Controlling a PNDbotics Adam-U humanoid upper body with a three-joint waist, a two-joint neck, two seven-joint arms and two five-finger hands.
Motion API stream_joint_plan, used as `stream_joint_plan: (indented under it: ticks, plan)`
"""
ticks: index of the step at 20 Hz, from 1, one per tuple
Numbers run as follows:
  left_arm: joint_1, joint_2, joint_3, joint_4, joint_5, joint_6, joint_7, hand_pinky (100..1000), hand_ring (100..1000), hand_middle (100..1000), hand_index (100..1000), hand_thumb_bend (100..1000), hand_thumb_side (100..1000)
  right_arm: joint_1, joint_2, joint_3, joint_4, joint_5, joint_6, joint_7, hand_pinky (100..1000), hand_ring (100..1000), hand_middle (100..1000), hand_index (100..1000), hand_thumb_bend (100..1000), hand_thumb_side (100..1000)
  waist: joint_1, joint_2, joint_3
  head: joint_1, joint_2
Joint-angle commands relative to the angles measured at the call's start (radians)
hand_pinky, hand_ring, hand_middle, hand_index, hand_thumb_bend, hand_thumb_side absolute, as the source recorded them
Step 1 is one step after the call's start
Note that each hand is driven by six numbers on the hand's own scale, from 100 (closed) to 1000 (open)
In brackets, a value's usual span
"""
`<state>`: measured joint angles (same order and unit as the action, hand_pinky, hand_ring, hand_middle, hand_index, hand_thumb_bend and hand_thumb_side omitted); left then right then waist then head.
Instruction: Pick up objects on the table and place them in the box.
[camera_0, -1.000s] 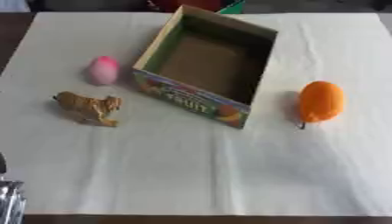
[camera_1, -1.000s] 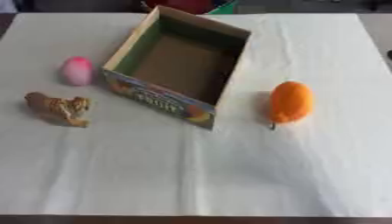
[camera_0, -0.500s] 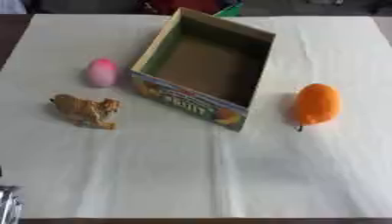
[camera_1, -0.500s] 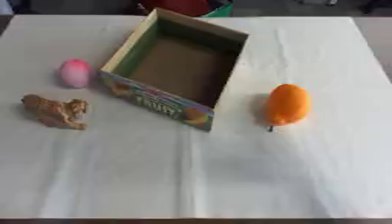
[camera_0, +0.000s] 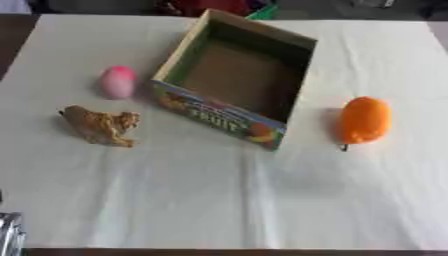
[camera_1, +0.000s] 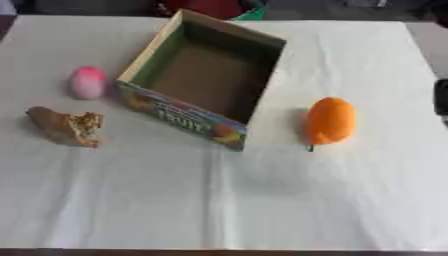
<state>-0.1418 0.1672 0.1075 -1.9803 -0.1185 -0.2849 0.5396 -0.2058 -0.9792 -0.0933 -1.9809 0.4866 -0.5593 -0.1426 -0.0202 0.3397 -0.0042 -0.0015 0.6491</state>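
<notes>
Box: the open cardboard box (camera_0: 229, 116) sits askew in the middle-far part of the table (camera_0: 219, 200), printed side facing near; nothing lies in it yet.
Orange object: the orange fruit-shaped thing (camera_0: 363, 120) lies right of the box, apart from its wall, a dark stem at its near end.
Pink object: the pink egg shape (camera_0: 117, 82) rests left of the box, just beside its left wall.
Animal toy: the brown animal figure (camera_0: 99, 125) stands nearer than the pink egg, well left of the box.
Left hand: only a sliver of metal shows at the near-left corner (camera_0: 10, 239) — I cannot tell how its fingers are set.
Right hand: a dark fingertip shows at the right edge (camera_1: 442, 97); the rest of the hand does not show.
Step in hand: nothing is held — the first pick is, by my reading, still to come.
Doing it well: take the orange fruit with the right arm from above across its narrow width, lift clear of the box rim, then lower inside.
In the way: the white cloth is creased but bare near; only the tall box walls need clearing.
</notes>
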Motion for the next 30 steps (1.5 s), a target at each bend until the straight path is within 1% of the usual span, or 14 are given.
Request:
stream_joint_plan:
  ticks: [1, 5, 7, 9, 10, 14, 17, 20, 21, 22, 26, 27, 29, 30]
  plan:
    - [-0.006, 0.019, -0.004, -0.02, 0.001, -0.001, -0.006, 576, 557, 617, 799, 100, 1000, -0.015, -0.079, 0.015, -0.019, 0.08, 0.016, -0.025, 775, 1000, 844, 895, 100, 660, -0.001, -0.018, 0.004, -0.004, -0.007]
    - [-0.006, 0.037, -0.007, -0.02, 0.0, -0.006, -0.008, 576, 561, 622, 804, 100, 998, -0.035, -0.081, 0.04, -0.019, 0.104, 0.023, -0.043, 772, 1000, 837, 893, 100, 680, 0.004, -0.018, 0.008, -0.007, -0.005]
    - [-0.006, 0.095, 0.002, -0.02, -0.042, -0.017, -0.007, 563, 568, 631, 812, 100, 931, -0.042, -0.079, 0.049, -0.019, 0.101, 0.023, -0.044, 771, 1000, 834, 891, 100, 686, 0.008, -0.021, 0.01, -0.009, 0.001]
    - [-0.01, 0.191, 0.023, -0.02, -0.14, -0.014, 0.011, 547, 576, 640, 822, 100, 866, -0.044, -0.079, 0.055, -0.019, 0.095, 0.024, -0.042, 771, 1000, 833, 891, 100, 684, 0.013, -0.027, 0.011, -0.01, 0.007]
    - [-0.017, 0.247, 0.035, -0.02, -0.208, 0.001, 0.023, 538, 586, 649, 826, 100, 799, -0.044, -0.078, 0.057, -0.019, 0.091, 0.026, -0.042, 769, 1000, 828, 889, 100, 686, 0.015, -0.03, 0.012, -0.012, 0.011]
    - [-0.044, 0.449, 0.033, -0.02, -0.474, 0.109, 0.008, 528, 623, 683, 850, 100, 690, -0.041, -0.067, 0.062, -0.019, 0.066, 0.036, -0.041, 767, 1000, 816, 888, 100, 693, 0.024, -0.039, 0.006, -0.008, 0.017]
    - [-0.053, 0.556, 0.01, -0.02, -0.612, 0.157, -0.085, 536, 670, 716, 874, 100, 665, -0.039, -0.048, 0.065, -0.019, 0.045, 0.043, -0.037, 765, 1000, 806, 888, 100, 699, 0.028, -0.041, 0.002, -0.005, 0.017]
    - [-0.061, 0.648, -0.016, -0.02, -0.689, 0.164, -0.226, 547, 702, 737, 888, 100, 672, -0.041, -0.025, 0.065, -0.019, 0.021, 0.047, -0.031, 764, 1000, 799, 886, 100, 706, 0.03, -0.041, -0.001, -0.002, 0.015]
    - [-0.065, 0.668, -0.024, -0.02, -0.7, 0.159, -0.273, 549, 705, 739, 890, 100, 682, -0.041, -0.018, 0.065, -0.019, 0.014, 0.047, -0.027, 763, 1000, 798, 885, 100, 708, 0.03, -0.042, -0.002, -0.002, 0.015]
    - [-0.067, 0.687, -0.037, -0.02, -0.698, 0.147, -0.324, 552, 699, 725, 890, 100, 728, -0.041, -0.009, 0.064, -0.019, 0.008, 0.047, -0.023, 762, 1000, 793, 884, 100, 709, 0.031, -0.042, -0.003, -0.001, 0.016]
    - [-0.09, 0.755, -0.056, -0.02, -0.669, 0.126, -0.498, 553, 723, 741, 900, 109, 768, -0.041, 0.027, 0.055, -0.019, -0.027, 0.043, -0.009, 761, 1000, 784, 882, 100, 736, 0.036, -0.048, -0.01, 0.007, 0.019]
    - [-0.098, 0.77, -0.058, -0.02, -0.67, 0.129, -0.527, 554, 728, 744, 904, 121, 776, -0.042, 0.033, 0.053, -0.019, -0.037, 0.04, -0.007, 761, 1000, 783, 882, 100, 715, 0.036, -0.049, -0.012, 0.007, 0.019]
    - [-0.114, 0.798, -0.066, -0.02, -0.668, 0.134, -0.577, 561, 746, 759, 916, 171, 799, -0.043, 0.043, 0.05, -0.019, -0.057, 0.033, -0.007, 760, 1000, 779, 881, 100, 714, 0.037, -0.052, -0.016, 0.003, 0.019]
    - [-0.123, 0.812, -0.072, -0.02, -0.666, 0.135, -0.602, 570, 764, 773, 921, 226, 815, -0.043, 0.05, 0.048, -0.019, -0.068, 0.031, -0.009, 760, 1000, 774, 881, 100, 716, 0.037, -0.052, -0.018, -0.001, 0.018]
